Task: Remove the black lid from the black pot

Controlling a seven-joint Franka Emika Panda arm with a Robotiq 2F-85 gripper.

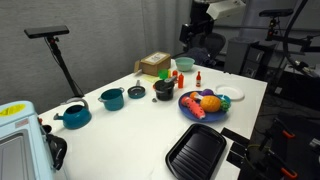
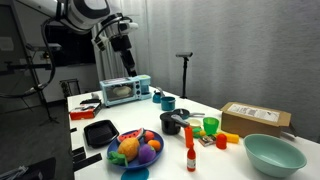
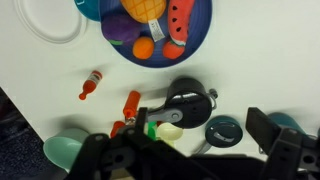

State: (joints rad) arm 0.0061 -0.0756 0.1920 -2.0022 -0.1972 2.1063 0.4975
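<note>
The black pot point(image 1: 163, 93) stands near the middle of the white table, next to the blue plate of toy food. It also shows in the other exterior view point(image 2: 173, 126). The black lid point(image 3: 185, 97) sits on it in the wrist view, with a grey handle sticking out from the pot point(image 3: 152, 112). My gripper point(image 1: 200, 32) is open and empty, high above the table's far side. It also shows in an exterior view point(image 2: 122, 47). In the wrist view its dark fingers point(image 3: 200, 125) frame the pot from well above.
A teal pot, a teal kettle and a small teal pan point(image 3: 223, 130) lie beside the black pot. There is also a blue plate of toy food point(image 1: 188, 110), a black grill pan point(image 1: 196, 152), a green cup point(image 2: 210, 126), a red bottle point(image 2: 189, 140), a teal bowl point(image 2: 273, 153), a cardboard box point(image 2: 255, 118) and a toaster oven point(image 2: 125, 90).
</note>
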